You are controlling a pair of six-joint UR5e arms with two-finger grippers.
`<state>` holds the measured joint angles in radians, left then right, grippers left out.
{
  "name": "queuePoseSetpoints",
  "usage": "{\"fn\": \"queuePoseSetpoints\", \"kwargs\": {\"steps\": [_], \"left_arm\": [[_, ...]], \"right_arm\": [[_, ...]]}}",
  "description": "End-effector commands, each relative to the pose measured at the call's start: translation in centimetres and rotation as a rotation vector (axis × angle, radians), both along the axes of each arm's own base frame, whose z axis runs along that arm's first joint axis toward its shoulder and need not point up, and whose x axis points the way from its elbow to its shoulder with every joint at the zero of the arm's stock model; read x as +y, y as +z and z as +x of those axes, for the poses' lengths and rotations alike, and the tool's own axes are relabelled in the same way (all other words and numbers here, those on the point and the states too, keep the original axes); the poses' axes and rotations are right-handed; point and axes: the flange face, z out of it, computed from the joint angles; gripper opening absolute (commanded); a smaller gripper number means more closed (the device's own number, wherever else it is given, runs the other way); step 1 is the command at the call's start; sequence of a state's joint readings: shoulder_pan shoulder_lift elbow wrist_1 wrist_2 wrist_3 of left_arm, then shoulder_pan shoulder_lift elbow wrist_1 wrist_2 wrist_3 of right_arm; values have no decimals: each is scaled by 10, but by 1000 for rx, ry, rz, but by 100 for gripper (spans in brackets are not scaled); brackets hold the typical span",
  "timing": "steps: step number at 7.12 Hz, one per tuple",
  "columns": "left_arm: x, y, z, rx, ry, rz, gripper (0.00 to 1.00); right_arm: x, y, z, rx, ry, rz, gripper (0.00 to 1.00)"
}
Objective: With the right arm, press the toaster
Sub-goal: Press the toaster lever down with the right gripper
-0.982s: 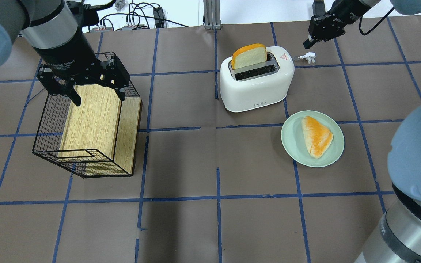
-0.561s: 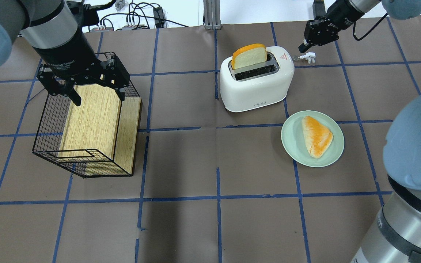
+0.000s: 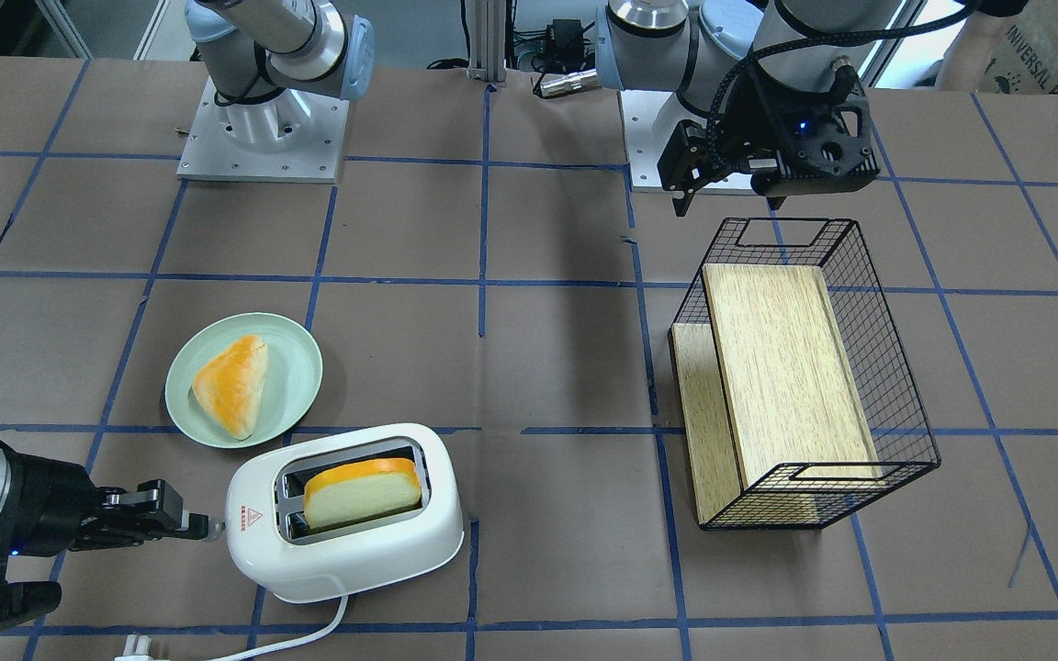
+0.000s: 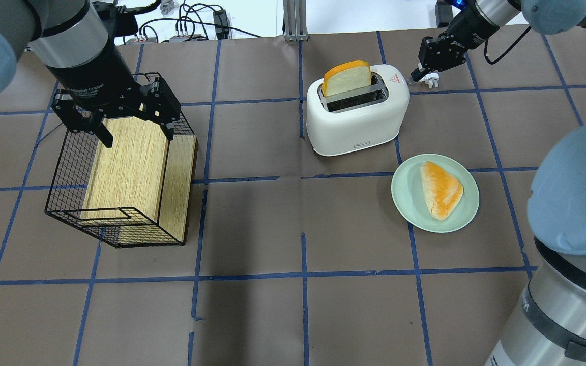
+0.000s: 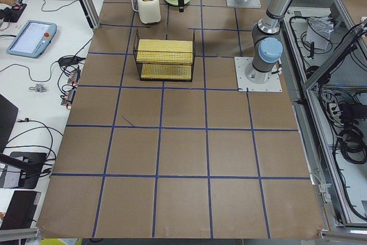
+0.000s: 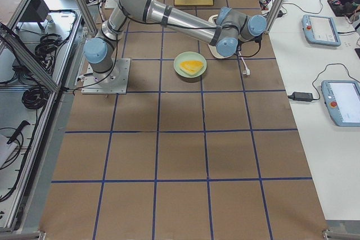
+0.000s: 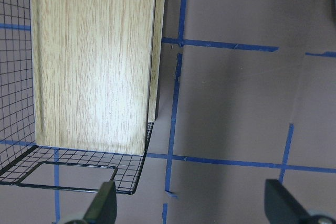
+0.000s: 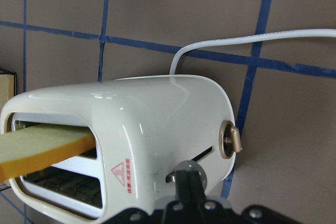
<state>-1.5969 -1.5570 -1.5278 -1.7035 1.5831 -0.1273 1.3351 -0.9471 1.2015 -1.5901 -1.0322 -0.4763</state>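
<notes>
Here, right pincer (image 3: 203, 528) pressed together at toaster (image 3: 354, 562) end, beside red warning-triangle label (image 3: 252, 518), left pincer (image 4: 138, 133) spread.

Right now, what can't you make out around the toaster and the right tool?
Lever of the toaster: right wrist view, the right tool sits over it; contact unclear.
Same lever: overhead view, out of sight past the toaster's rounded end.
Toaster: exterior right view, mostly hidden by the right arm.
Toaster: exterior left view, too small.
</notes>
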Motion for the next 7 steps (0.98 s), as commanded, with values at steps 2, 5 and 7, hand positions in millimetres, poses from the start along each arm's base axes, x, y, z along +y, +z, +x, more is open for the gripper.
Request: {"fn": "queuePoseSetpoints", "kwargs": {"steps": [2, 5, 7], "left_arm": [[0, 0, 0, 0, 0, -1, 100], [0, 0, 0, 0, 0, 1, 100], [0, 0, 0, 0, 0, -1, 100]], "right_arm": [[0, -11, 2, -7, 6, 31, 3], [-4, -27, -6, -14, 12, 41, 3], [-6, -41, -5, -18, 14, 59, 3]]}}
